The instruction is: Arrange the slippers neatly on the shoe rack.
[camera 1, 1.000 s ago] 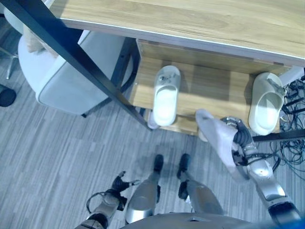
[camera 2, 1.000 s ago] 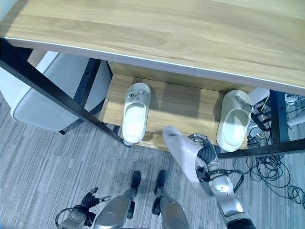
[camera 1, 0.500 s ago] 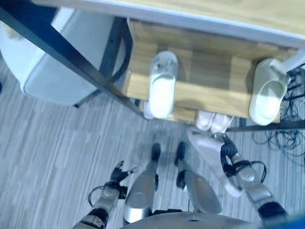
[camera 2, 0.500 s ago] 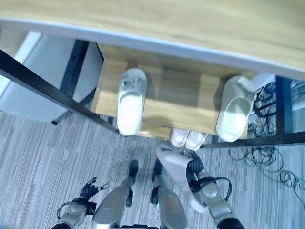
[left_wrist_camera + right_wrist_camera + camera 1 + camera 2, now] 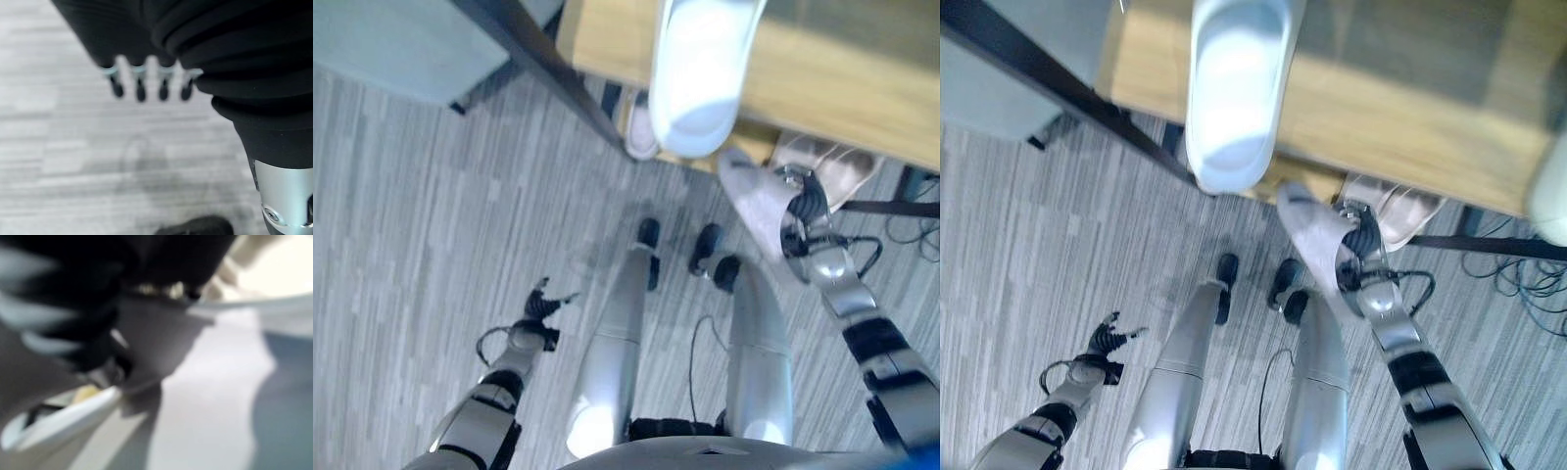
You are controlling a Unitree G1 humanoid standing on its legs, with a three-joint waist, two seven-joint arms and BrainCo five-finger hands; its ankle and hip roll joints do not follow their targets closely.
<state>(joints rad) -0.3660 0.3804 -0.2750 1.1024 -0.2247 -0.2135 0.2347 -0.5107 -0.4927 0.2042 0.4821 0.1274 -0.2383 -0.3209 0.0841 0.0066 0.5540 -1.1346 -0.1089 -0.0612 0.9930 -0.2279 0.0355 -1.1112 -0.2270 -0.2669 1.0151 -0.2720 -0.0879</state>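
Below the wooden shoe rack [image 5: 822,88], over the grey striped floor [image 5: 431,225], the right hand [image 5: 803,220] has its fingers curled round a pale slipper [image 5: 754,201], gripping it along 1 side so that the sole faces outward and the toe end points up toward the rack's front edge. That held slipper hangs just in front of the rack, close to it but not resting on the shelf. On the shelf itself lies a second white slipper [image 5: 703,69], lengthwise, with its rounded end sticking out past the front edge above the floor. Low in the rack, just beside the right hand, a pair of light-coloured shoes [image 5: 827,166] sits on the lower shelf, partly hidden by the shelf above. A dark metal table leg [image 5: 558,64] slants across the rack's left end. Far off to the robot's left and low down, the left hand [image 5: 540,304] hangs over bare floor with its fingers loosely spread and nothing in them; its own wrist view shows the dark fingertips [image 5: 140,90] in a straight row above the carpet.
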